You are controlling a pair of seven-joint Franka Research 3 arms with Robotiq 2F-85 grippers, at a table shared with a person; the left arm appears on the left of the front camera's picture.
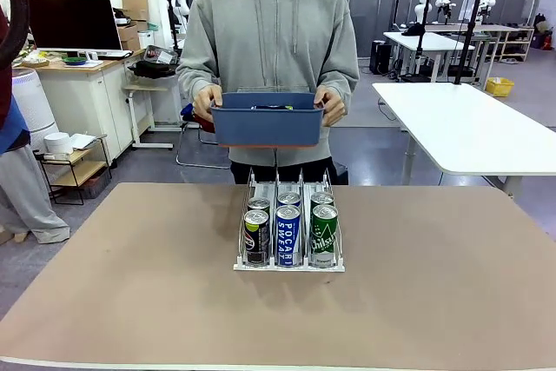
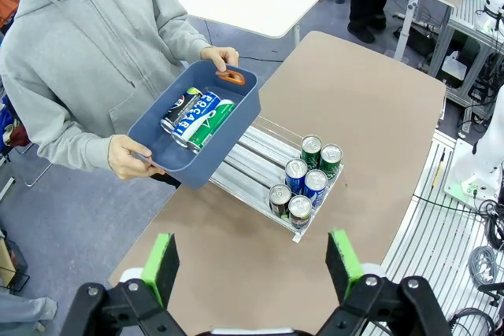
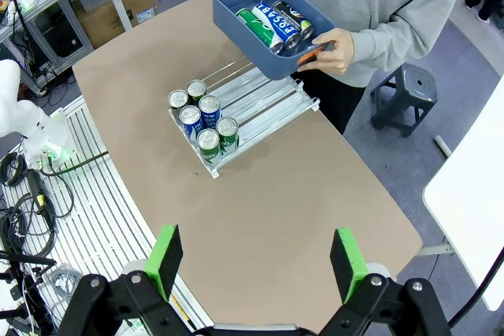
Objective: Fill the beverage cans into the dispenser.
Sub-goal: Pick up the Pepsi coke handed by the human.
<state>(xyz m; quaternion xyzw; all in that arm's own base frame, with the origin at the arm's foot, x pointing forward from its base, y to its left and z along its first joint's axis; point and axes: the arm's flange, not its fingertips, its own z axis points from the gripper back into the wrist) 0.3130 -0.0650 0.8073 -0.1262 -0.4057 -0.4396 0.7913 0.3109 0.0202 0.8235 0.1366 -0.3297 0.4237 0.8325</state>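
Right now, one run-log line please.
dispenser: six cans | blue bin: three cans, person holds | left gripper: open | right gripper: open

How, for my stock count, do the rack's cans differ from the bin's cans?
The six slim aluminium cans in the white wire-lane rack stand upright; the three cans in the blue plastic bin lie sideways. Rack cans sit on the table; bin cans are held off it. Both sets: blue, green, dark.

Left gripper (image 2: 253, 269): poised high, angled downward, jaws spread wide and empty (green pads (image 2: 163, 267) flank the lower centre of frame). Right gripper (image 3: 257, 264): same high pose, jaws wide apart, empty.
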